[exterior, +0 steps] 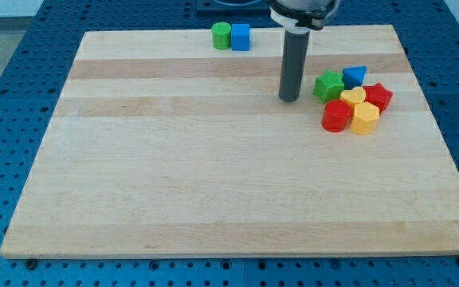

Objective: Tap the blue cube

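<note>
The blue cube point(241, 37) stands near the board's top edge, touching a green cylinder point(221, 35) on its left. My tip point(290, 99) is down on the board, well below and to the right of the blue cube, apart from it. The tip is just left of a green star-shaped block point(328, 85).
A cluster lies at the view's right: green star, blue triangular block point(355, 76), red star point(378, 96), small yellow block point(354, 97), yellow hexagon point(365, 118), red cylinder point(336, 116). The wooden board point(213, 183) rests on a blue perforated table.
</note>
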You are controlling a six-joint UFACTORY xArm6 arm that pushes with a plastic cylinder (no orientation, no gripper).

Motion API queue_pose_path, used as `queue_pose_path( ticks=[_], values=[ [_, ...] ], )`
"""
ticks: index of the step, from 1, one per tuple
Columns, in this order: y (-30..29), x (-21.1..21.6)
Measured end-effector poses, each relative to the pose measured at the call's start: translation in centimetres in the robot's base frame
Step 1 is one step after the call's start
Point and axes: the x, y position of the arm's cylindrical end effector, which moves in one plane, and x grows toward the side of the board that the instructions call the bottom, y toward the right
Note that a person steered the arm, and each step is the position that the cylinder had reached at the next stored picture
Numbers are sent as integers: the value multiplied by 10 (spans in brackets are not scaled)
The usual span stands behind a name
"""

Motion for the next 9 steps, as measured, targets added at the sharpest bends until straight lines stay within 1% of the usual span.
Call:
queue_pose_path(
  ticks=[2, 3, 4, 6, 7, 8, 9],
  values=[
    [53, -20],
    [67, -22],
    [38, -34],
    [67, -159],
    [61, -180],
    [19, -181],
    [-47, -180]
  ],
)
